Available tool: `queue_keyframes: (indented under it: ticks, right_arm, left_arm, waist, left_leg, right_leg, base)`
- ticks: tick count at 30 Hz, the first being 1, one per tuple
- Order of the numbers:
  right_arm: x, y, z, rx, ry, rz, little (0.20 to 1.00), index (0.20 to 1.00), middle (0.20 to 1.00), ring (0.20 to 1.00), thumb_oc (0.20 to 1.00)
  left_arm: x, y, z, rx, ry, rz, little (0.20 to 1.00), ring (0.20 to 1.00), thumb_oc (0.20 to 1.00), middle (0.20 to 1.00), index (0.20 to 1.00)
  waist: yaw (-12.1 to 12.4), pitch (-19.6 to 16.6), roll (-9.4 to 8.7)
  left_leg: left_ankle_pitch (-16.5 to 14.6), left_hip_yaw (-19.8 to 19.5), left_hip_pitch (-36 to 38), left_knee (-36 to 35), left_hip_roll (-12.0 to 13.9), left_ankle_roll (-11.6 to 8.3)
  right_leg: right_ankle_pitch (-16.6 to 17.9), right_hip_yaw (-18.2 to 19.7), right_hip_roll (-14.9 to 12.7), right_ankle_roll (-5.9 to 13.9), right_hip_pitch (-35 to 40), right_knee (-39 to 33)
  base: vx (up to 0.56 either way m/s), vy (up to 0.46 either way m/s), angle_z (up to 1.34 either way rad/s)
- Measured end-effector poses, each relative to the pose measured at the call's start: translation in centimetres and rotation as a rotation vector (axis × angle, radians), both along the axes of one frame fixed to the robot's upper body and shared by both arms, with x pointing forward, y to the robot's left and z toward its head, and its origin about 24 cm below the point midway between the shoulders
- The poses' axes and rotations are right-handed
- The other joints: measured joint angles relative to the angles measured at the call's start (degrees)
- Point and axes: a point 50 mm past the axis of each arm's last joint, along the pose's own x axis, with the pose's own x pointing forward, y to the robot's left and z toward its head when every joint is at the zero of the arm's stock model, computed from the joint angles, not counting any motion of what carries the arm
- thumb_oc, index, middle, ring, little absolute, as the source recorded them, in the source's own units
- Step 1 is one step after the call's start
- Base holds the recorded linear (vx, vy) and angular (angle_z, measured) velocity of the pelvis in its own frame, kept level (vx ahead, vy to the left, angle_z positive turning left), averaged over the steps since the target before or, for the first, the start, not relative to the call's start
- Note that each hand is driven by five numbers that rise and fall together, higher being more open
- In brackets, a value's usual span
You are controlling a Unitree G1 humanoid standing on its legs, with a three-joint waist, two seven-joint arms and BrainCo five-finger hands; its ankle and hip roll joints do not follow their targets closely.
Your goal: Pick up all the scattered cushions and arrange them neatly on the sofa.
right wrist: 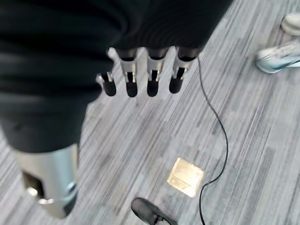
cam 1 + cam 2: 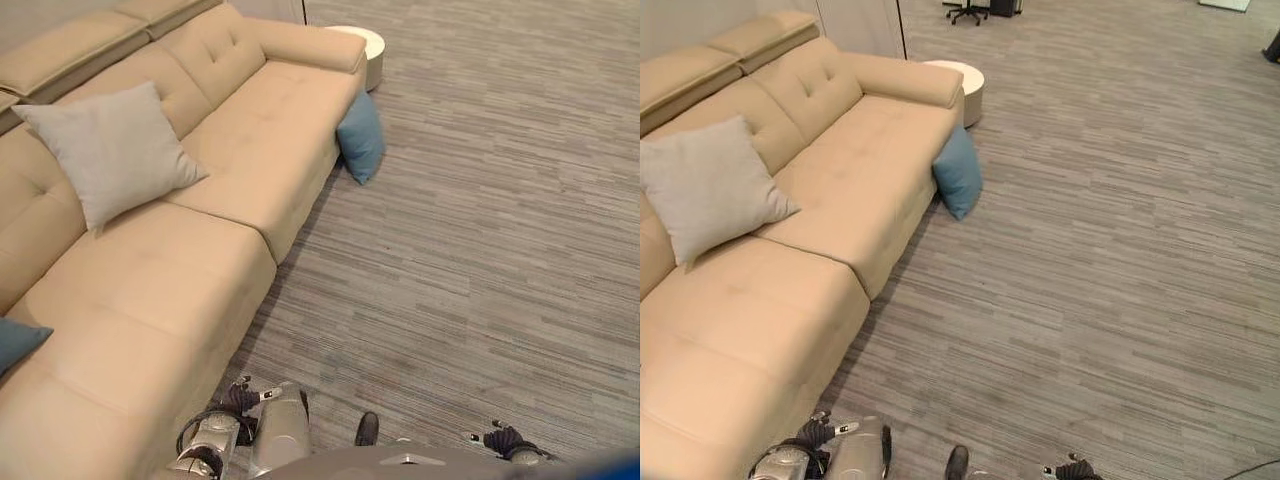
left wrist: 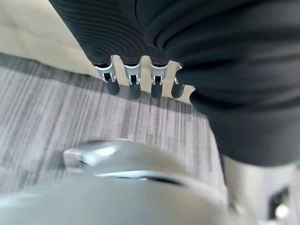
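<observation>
Three cushions show. One light grey cushion [image 2: 108,150] leans upright against the backrest of the beige sofa [image 2: 150,300], near the middle of its length. One blue cushion [image 2: 361,135] stands on the floor [image 2: 480,220], tilted against the front of the sofa's far seat, just below the armrest. A third, dark blue cushion [image 2: 15,340] lies on the near seat at the view's left edge; so little of it shows that how it lies is hard to say. The sofa shows two seat sections, and one round white side table [image 2: 365,48] stands beyond its far armrest.

The left robot hand [image 3: 136,82] hangs low beside the sofa's near end, its fingers straight in a row and nothing in them. The right robot hand [image 1: 140,79] hangs over bare floor, well apart from every cushion, fingers likewise straight and relaxed, holding nothing. Under it, one brass floor plate [image 1: 185,176] is set into the floor, and two pale shoes [image 1: 281,51] of a person stand farther off.
</observation>
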Motion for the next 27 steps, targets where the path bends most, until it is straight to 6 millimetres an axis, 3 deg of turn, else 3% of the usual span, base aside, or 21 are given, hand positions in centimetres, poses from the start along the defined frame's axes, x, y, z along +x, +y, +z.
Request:
queue_keyframes:
  ticks: [2,3,6,7,8,9,10,11,12,14,15,17,18,19,20,21,22,24,25,26,27]
  right_arm:
    - [-0.1,-0.2,0.0,-0.010,0.011,0.007,1.000,1.000,1.000,1.000,1.000]
    - [-0.4,-0.3,0.0,-0.012,0.019,0.009,1.000,1.000,1.000,1.000,1.000]
    - [-0.9,-0.3,-0.1,-0.013,0.036,0.004,1.000,1.000,1.000,1.000,1.000]
    - [-1.0,-0.4,-0.1,-0.015,0.036,0.003,1.000,1.000,1.000,1.000,1.000]
    - [-1.5,-0.2,-0.3,-0.008,0.051,-0.003,1.000,1.000,1.000,1.000,1.000]
    - [-1.9,-0.6,-0.2,-0.019,0.064,-0.007,1.000,1.000,1.000,1.000,1.000]
    - [-2.7,-0.4,-0.4,-0.013,0.081,0.025,1.000,1.000,1.000,1.000,1.000]
    - [-2.4,0.1,-0.5,0.002,0.074,0.039,1.000,1.000,1.000,1.000,1.000]
    - [-1.7,0.3,-0.4,0.006,0.049,0.045,1.000,1.000,1.000,1.000,1.000]
    - [-0.3,0.4,-0.1,0.007,0.004,0.054,1.000,1.000,1.000,1.000,1.000]
    - [0.6,0.5,0.2,0.010,-0.035,0.062,1.000,1.000,1.000,1.000,1.000]
    - [1.6,0.6,0.4,0.014,-0.071,0.074,1.000,1.000,1.000,1.000,1.000]
    - [2.0,0.5,0.5,0.011,-0.077,0.079,1.000,1.000,1.000,1.000,1.000]
    - [2.0,0.5,0.6,0.011,-0.078,0.080,1.000,1.000,1.000,1.000,1.000]
    - [2.3,0.4,0.7,0.009,-0.097,0.090,1.000,1.000,1.000,1.000,1.000]
    - [1.6,0.5,0.5,0.013,-0.062,0.085,1.000,1.000,1.000,1.000,1.000]
    - [1.3,0.7,0.3,0.016,-0.041,0.093,1.000,1.000,1.000,1.000,1.000]
    - [0.7,0.6,0.2,0.017,-0.024,0.088,1.000,1.000,1.000,1.000,1.000]
    - [0.3,0.2,0.2,0.012,-0.016,0.076,1.000,1.000,1.000,1.000,1.000]
    - [1.2,-0.3,0.5,-0.002,-0.036,0.066,1.000,1.000,1.000,1.000,1.000]
    - [1.8,-0.4,0.7,-0.005,-0.048,0.070,1.000,1.000,1.000,1.000,1.000]
  left_arm:
    - [-0.2,-0.2,-0.2,-0.004,0.013,-0.008,1.000,1.000,1.000,1.000,1.000]
    - [-0.3,-0.4,-0.2,-0.010,0.015,-0.006,1.000,1.000,1.000,1.000,1.000]
    - [-0.7,-0.3,-0.3,-0.013,0.021,0.017,1.000,1.000,1.000,1.000,1.000]
    - [-0.9,-0.3,-0.4,-0.013,0.027,0.019,1.000,1.000,1.000,1.000,1.000]
    - [-1.2,-0.4,-0.6,-0.022,0.043,0.042,1.000,1.000,1.000,1.000,1.000]
    - [-1.8,-1.0,-0.9,-0.042,0.066,0.063,1.000,1.000,1.000,1.000,1.000]
    - [-2.3,-1.6,-1.2,-0.044,0.095,0.016,1.000,1.000,1.000,1.000,1.000]
    - [-1.9,-1.5,-1.0,-0.039,0.079,0.004,1.000,1.000,1.000,1.000,1.000]
    - [-1.1,-1.6,-0.8,-0.038,0.060,-0.002,1.000,1.000,1.000,1.000,1.000]
    - [-0.2,-1.6,-0.6,-0.033,0.040,-0.022,1.000,1.000,1.000,1.000,1.000]
    - [0.0,-1.7,-0.5,-0.031,0.035,-0.029,1.000,1.000,1.000,1.000,1.000]
    - [-0.3,-1.4,-0.5,-0.027,0.042,-0.025,1.000,1.000,1.000,1.000,1.000]
    - [-0.5,-1.5,-0.6,-0.025,0.048,-0.028,1.000,1.000,1.000,1.000,1.000]
    - [-1.7,-1.6,-1.0,-0.032,0.076,-0.019,1.000,1.000,1.000,1.000,1.000]
    - [-2.5,-1.1,-1.1,-0.026,0.091,-0.006,1.000,1.000,1.000,1.000,1.000]
    - [-2.6,-1.4,-1.2,-0.030,0.099,-0.008,1.000,1.000,1.000,1.000,1.000]
    - [-2.5,-1.3,-1.2,-0.029,0.100,-0.009,1.000,1.000,1.000,1.000,1.000]
    - [-1.9,-1.4,-1.0,-0.027,0.087,-0.018,1.000,1.000,1.000,1.000,1.000]
    - [-1.8,-1.5,-1.0,-0.030,0.082,-0.020,1.000,1.000,1.000,1.000,1.000]
    - [-1.7,-2.0,-1.1,-0.043,0.078,-0.021,1.000,1.000,1.000,1.000,1.000]
    - [-2.0,-2.1,-1.2,-0.047,0.082,-0.014,1.000,1.000,1.000,1.000,1.000]
  waist:
    - [-0.5,0.0,1.30]
    - [-0.4,-0.1,0.82]
    - [-0.2,-0.8,0.54]
    - [-0.5,-1.2,0.33]
    - [-0.7,-1.2,0.39]
    - [-0.8,-1.8,2.19]
    - [-0.8,-4.2,5.49]
    - [-0.7,-4.5,4.77]
    - [-1.0,-4.8,3.82]
    - [-0.6,-4.2,3.60]
    - [-0.5,-3.4,5.13]
    - [-1.0,-3.0,6.01]
    - [-0.9,-2.4,6.23]
    - [-1.6,-2.0,6.27]
    - [-2.9,-1.6,4.71]
    - [-3.8,-1.0,4.73]
    - [-4.0,-1.0,4.07]
    - [-4.3,-0.6,3.19]
    - [-3.9,-1.0,2.72]
    - [-3.3,-1.8,4.63]
    - [-3.1,-2.0,4.98]
  left_leg:
    - [2.1,3.0,-0.1,-8.9,-0.1,-0.70]
    - [2.4,4.0,0.5,-13.1,-0.1,-0.81]
    - [2.8,4.0,2.4,-13.5,-1.3,0.74]
    - [3.3,4.1,5.5,-14.1,-3.2,2.19]
    - [1.4,4.7,9.5,-13.0,-5.9,5.74]
    - [0.0,4.7,13.0,-14.1,-6.5,8.26]
    - [-2.4,3.9,19.8,-20.2,-6.2,12.58]
    - [-2.7,3.2,21.5,-21.2,-7.2,13.01]
    - [-3.5,2.6,22.5,-21.3,-9.2,14.02]
    - [-5.3,1.4,24.4,-22.0,-10.6,15.62]
    - [-5.3,0.3,25.8,-23.0,-10.5,15.36]
    - [-4.8,-1.2,28.2,-24.9,-10.2,14.11]
    - [-6.4,-2.9,29.7,-25.6,-10.5,12.22]
    - [-8.2,-4.9,31.0,-25.3,-11.0,11.18]
    - [-10.0,-6.6,31.6,-23.6,-11.4,11.68]
    - [-11.3,-9.2,32.9,-23.6,-11.3,11.37]
    - [-12.0,-10.1,33.2,-23.4,-11.2,11.16]
    - [-13.4,-13.1,37.2,-24.6,-10.6,9.65]
    - [-14.9,-15.1,39.2,-24.3,-9.9,8.57]
    - [-15.4,-15.8,39.0,-21.0,-7.1,6.22]
    - [-13.8,-16.3,38.6,-18.4,-5.8,3.70]
  right_leg:
    - [-2.0,-1.1,1.9,0.42,2.1,0.0]
    - [-2.7,-1.2,2.5,0.41,2.6,0.0]
    - [-4.0,-0.3,2.7,2.31,4.9,0.4]
    - [-4.1,-0.2,2.3,2.58,5.6,0.4]
    - [-6.1,0.8,1.2,5.60,6.5,3.2]
    - [-6.3,1.6,1.6,5.94,5.9,7.2]
    - [-9.9,2.9,2.6,8.60,1.0,22.1]
    - [-11.8,2.9,-0.1,9.59,-2.4,29.9]
    - [-12.3,3.7,-4.7,10.46,-6.1,38.0]
    - [-12.0,5.3,-8.7,11.27,-11.4,45.3]
    - [-12.0,5.4,-8.9,11.15,-13.7,45.2]
    - [-11.3,6.1,-7.8,10.72,-17.0,39.3]
    - [-8.8,6.5,-7.5,9.74,-20.4,32.6]
    - [-4.2,6.8,-6.9,10.25,-23.4,23.0]
    - [0.7,10.1,-6.2,10.76,-25.2,13.5]
    - [3.4,13.1,-5.1,10.98,-26.2,8.4]
    - [3.9,16.2,-4.4,11.20,-26.4,6.5]
    - [4.4,16.6,-4.1,10.82,-26.0,10.1]
    - [7.5,17.2,-3.8,9.39,-24.1,11.6]
    - [10.2,17.2,-1.7,7.71,-21.8,11.2]
    - [11.2,16.3,-1.0,5.82,-18.4,8.1]
  base:
    - [0.24,0.086,-0.03]
    - [0.30,0.137,-0.02]
    - [0.34,0.206,-0.23]
    - [0.46,0.316,-0.24]
    - [0.27,0.236,-0.21]
    - [0.26,0.240,-0.09]
    - [0.25,0.248,0.05]
    - [0.16,0.182,0.40]
    - [0.22,0.186,0.50]
    - [0.27,0.119,0.35]
    - [0.17,0.031,0.27]
    - [0.21,-0.002,0.58]
    - [0.40,-0.041,0.75]
    - [0.45,-0.082,0.85]
    - [0.50,-0.105,0.93]
    - [0.29,-0.101,0.86]
    - [0.14,-0.082,0.89]
    - [0.18,-0.133,1.00]
    - [0.22,-0.175,1.12]
    - [0.25,-0.242,1.00]
    - [0.20,-0.247,0.77]
